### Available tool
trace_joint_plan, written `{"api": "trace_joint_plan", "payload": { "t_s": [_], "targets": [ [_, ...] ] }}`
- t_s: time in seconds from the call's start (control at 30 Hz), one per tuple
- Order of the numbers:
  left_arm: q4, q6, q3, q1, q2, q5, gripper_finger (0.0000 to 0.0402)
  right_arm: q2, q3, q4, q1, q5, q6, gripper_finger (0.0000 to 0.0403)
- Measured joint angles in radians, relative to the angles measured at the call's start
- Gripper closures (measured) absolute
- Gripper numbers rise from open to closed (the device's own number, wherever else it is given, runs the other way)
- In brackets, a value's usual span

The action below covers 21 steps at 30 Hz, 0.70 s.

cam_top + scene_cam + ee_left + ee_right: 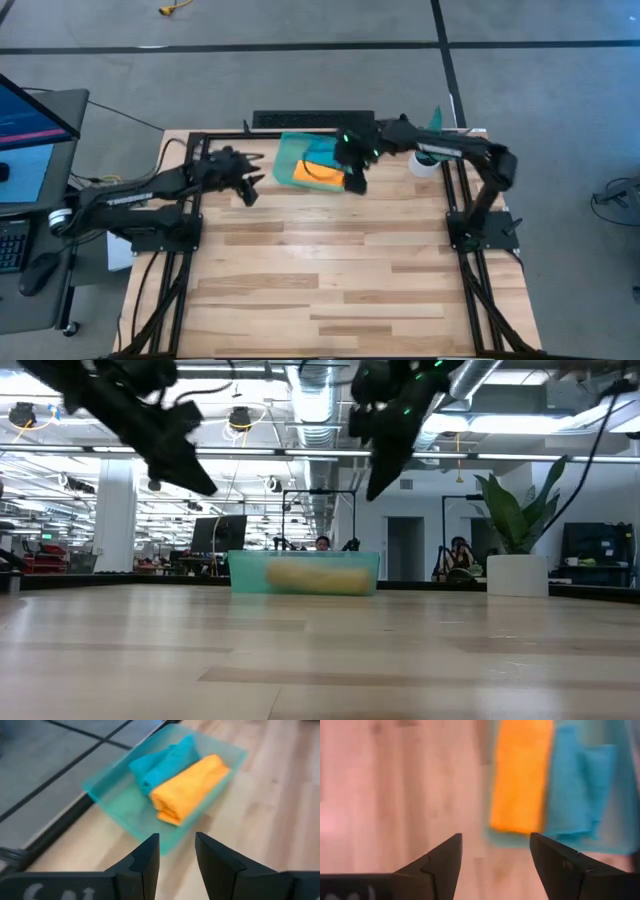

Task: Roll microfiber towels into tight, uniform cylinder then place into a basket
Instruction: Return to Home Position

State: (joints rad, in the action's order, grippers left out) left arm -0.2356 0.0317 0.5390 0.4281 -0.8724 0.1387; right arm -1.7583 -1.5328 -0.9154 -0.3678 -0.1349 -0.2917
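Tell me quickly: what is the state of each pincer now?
Left pincer: open, empty, raised left of the basket.
Right pincer: open, empty, raised at the basket's right end.

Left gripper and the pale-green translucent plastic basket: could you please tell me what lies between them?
Nothing: the high view shows only bare wooden table between the left gripper and the basket.

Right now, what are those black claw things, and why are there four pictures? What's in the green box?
Those are two robot arms working at a wooden table. One picture looks straight down, one sits at table height, and two come from cameras on the arms' wrists. The left hand and the right hand are both open and hold nothing. The green basket holds two rolled towels side by side: the orange towel and the blue towel.
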Motion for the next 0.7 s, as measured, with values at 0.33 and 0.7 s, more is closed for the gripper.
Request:
{"api": "trace_joint_plan", "payload": {
  "t_s": [0.33, 0.7],
  "targets": [
    [0.060, 0.059, -0.207, -0.239, 0.382, 0.000, 0.0284, 0.463, 0.580, 0.356, 0.198, 0.005, 0.180, 0.0148],
    [0.152, 0.055, -0.371, -0.383, 0.820, 0.006, 0.0284, 0.999, 0.985, 0.706, 0.340, 0.009, 0.328, 0.0148]
  ]
}}
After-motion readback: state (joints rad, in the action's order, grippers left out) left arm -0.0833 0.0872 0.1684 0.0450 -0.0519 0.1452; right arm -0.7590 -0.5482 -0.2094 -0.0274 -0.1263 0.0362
